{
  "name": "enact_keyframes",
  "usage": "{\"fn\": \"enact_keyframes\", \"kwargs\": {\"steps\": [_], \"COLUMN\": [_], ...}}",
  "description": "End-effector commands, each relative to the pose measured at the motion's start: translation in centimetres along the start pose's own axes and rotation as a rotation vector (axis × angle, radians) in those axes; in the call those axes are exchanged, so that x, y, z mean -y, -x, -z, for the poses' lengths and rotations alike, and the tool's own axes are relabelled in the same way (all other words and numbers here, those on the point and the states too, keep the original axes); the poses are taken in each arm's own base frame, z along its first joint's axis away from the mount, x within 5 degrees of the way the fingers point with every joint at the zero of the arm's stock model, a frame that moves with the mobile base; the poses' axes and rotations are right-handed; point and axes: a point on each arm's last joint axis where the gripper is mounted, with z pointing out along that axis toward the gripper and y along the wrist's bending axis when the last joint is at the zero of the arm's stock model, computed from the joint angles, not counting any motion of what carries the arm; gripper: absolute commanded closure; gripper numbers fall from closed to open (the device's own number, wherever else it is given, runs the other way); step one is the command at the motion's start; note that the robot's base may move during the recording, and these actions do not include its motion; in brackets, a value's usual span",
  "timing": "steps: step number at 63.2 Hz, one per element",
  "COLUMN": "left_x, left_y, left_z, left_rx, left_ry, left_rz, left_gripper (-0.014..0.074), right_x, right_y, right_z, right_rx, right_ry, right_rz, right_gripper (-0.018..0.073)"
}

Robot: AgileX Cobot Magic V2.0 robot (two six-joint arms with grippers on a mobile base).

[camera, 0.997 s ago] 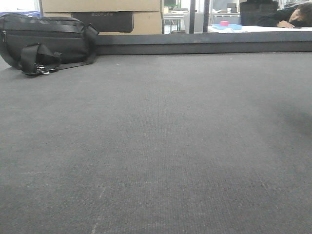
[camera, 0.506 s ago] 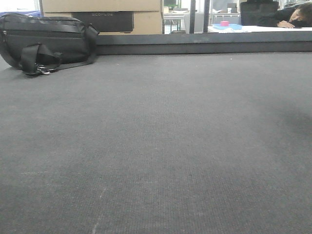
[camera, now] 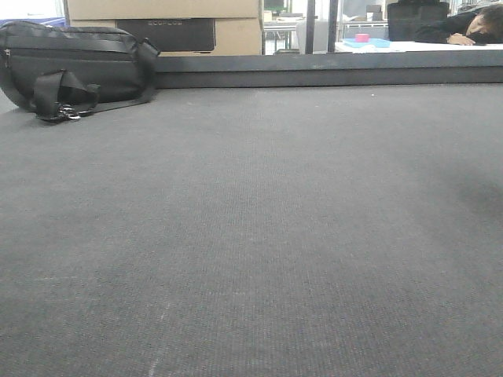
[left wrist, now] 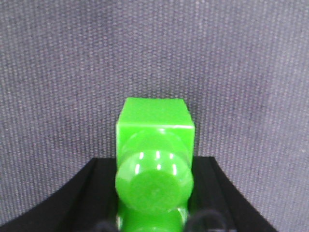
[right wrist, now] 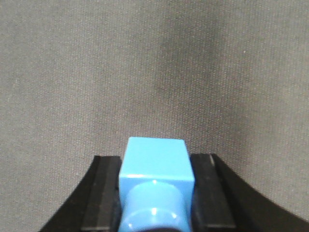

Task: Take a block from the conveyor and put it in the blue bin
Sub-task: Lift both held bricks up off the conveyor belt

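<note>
The exterior front-facing view showed only the conveyor [camera: 251, 236], a wide dark grey woven belt filling nearly the whole picture, with no arm in it. Both blocks appeared in the wrist views alone.

The left wrist-mounted view showed the left end effector [left wrist: 154, 203] clamped on a green block [left wrist: 155, 121]. Its 2 black fingers [left wrist: 99, 193] pressed against the block's sides, and a round glossy knob on the block faced the camera. The right wrist-mounted view showed the right end effector [right wrist: 155, 193] gripping a blue block [right wrist: 155, 157] in the same way, between black ribbed pads [right wrist: 104, 193]. Both end effectors pointed down at the belt, each block held above it. How high, I could not tell.

At the belt's far left lay a black bag [camera: 75, 67] with a strap and a metal clip. Behind it ran a dark rail [camera: 330, 69], then stacked cardboard boxes [camera: 165, 9]. Farther back at the right, a person [camera: 479, 25] rested their head on a white tabletop [camera: 424, 47], near a small pink thing [camera: 361, 37] on something light blue.
</note>
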Motion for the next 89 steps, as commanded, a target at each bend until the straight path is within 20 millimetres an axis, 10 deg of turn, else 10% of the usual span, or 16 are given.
{"fn": "enact_keyframes", "kwargs": {"steps": [1,19,39,64,89], "left_x": [-0.1,0.0,0.9,2.0,3.2], "left_y": [0.2,-1.2,-7.3,-17.1,-20.1], "left_z": [0.2,5.5,13.6,15.5,17.2], "left_rx": [0.022,0.232,0.954,1.376,1.519], "left_ry": [0.005,0.008,-0.012,-0.030,-0.074], "left_rz": [0.008,0.021,0.093,0.135,-0.020], "left_gripper": [0.0633,0.0708,0.0708,0.0708,0.0708], "right_x": [-0.2,-0.9,-1.1,-0.1,-0.4], "right_y": [0.2,-0.7,-4.4,-10.0,-12.1], "right_z": [0.6,4.7,9.8,10.1,11.5], "right_rx": [0.033,0.219,0.688,1.132,1.169], "right_ry": [0.010,0.015,-0.040,-0.091,-0.077], "right_rz": [0.000,0.068,0.155,0.134,0.149], "right_gripper": [0.0713,0.0713,0.0713,0.0713,0.0713]}}
